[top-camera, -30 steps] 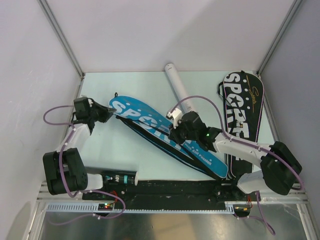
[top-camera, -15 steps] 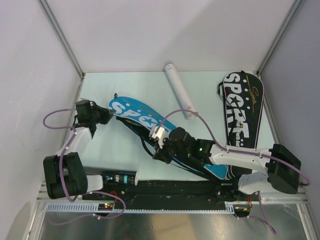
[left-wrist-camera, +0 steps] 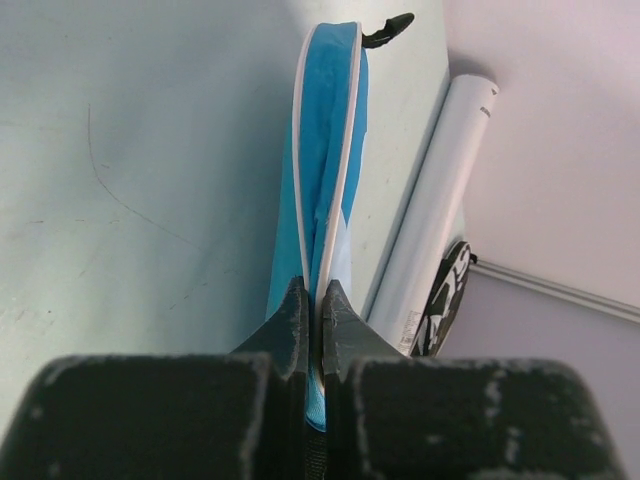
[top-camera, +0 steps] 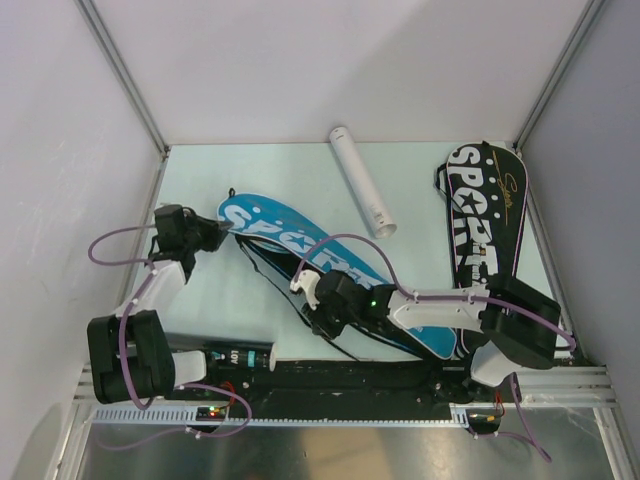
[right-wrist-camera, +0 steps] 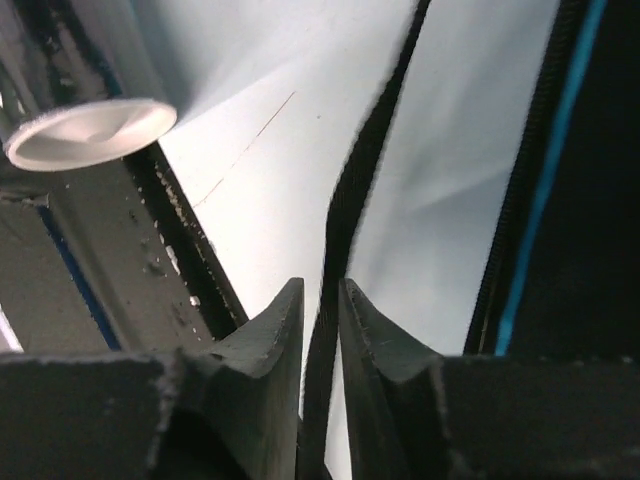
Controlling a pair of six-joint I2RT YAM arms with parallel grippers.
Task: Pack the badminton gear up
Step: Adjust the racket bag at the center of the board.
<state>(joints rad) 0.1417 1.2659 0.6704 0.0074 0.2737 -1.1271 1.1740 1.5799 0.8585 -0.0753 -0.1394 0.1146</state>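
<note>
Left wrist: left gripper [left-wrist-camera: 312, 312] pinched tight on blue cover [left-wrist-camera: 325, 150] edge; right wrist: right gripper [right-wrist-camera: 322, 312] nearly closed, around black strap [right-wrist-camera: 352, 200]

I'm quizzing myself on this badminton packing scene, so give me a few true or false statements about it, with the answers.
1. The left fingers are shut on the edge of the blue cover. True.
2. The white tube stands upright. False: it lies flat on the table.
3. The black cover lies to the right of the blue cover. True.
4. The right fingers are spread wide over bare table. False: they are slightly open around a black strap.
</note>
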